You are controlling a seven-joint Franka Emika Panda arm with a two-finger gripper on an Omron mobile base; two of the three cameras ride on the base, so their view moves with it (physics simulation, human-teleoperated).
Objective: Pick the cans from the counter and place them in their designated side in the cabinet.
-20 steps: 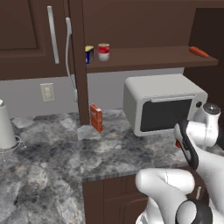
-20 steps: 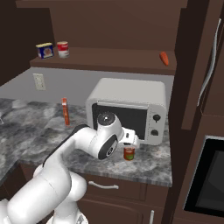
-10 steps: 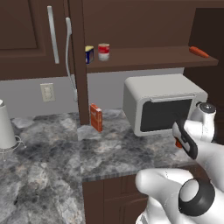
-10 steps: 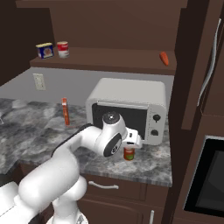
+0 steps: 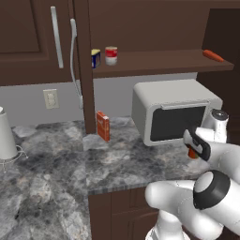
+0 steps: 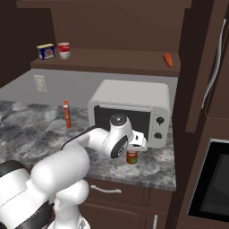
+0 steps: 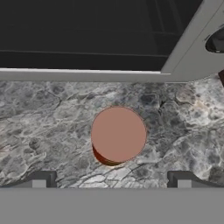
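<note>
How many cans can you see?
3. Two cans stand on the cabinet shelf; the other can sits on the counter by the microwave. More could be hidden.

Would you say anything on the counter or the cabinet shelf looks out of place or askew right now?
Nothing looks spilled or damaged. The orange-red can stands upright on the counter before the microwave, below the open gripper. The red can stands upright on the shelf.

Bare counter [image 7: 52, 127] was seen all round the orange-red can [image 7: 118, 134], leaving room on both sides of it. Passage behind was blocked by the microwave [image 6: 129, 112], whose front stood close to the can.
</note>
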